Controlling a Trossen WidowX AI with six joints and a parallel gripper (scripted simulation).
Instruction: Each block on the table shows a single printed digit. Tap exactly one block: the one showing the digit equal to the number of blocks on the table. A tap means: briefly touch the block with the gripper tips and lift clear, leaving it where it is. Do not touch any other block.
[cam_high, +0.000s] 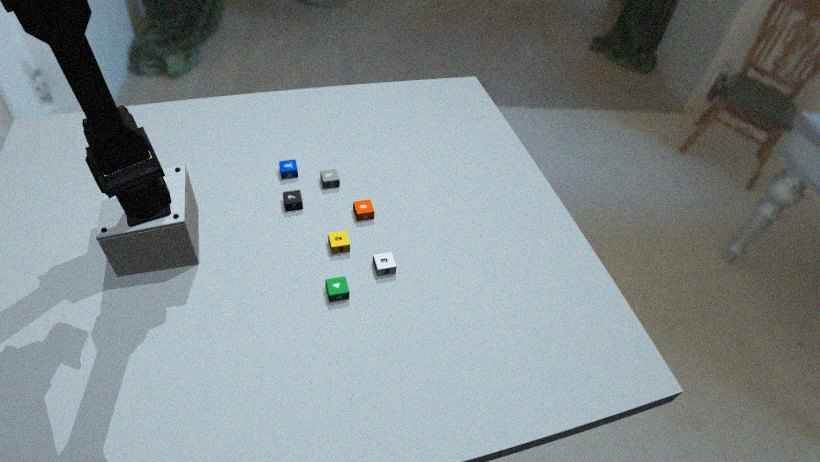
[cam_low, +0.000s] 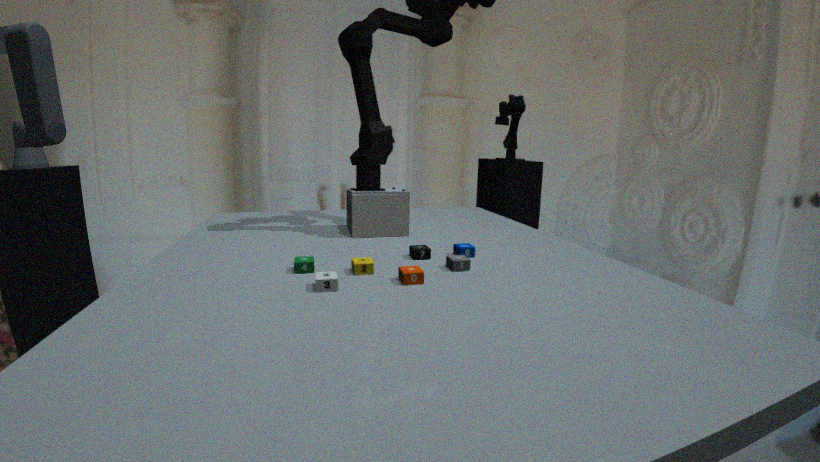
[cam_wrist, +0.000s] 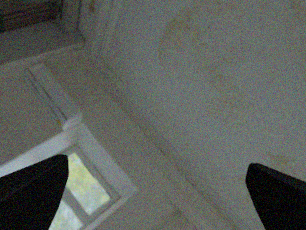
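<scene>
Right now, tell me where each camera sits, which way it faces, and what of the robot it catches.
Top: high above the table, looking down at seven blocks; shows the arm on its grey pedestal.
Exterior: low at the table's far edge, facing back at the robot; shows the arm to its elbow, the pincer out of frame.
Wrist: on the raised arm, aimed at wall and a window; shows both dark fingertips, wide apart with nothing between.
Shared: top and exterior both show the black block nearest the pedestal.
</scene>
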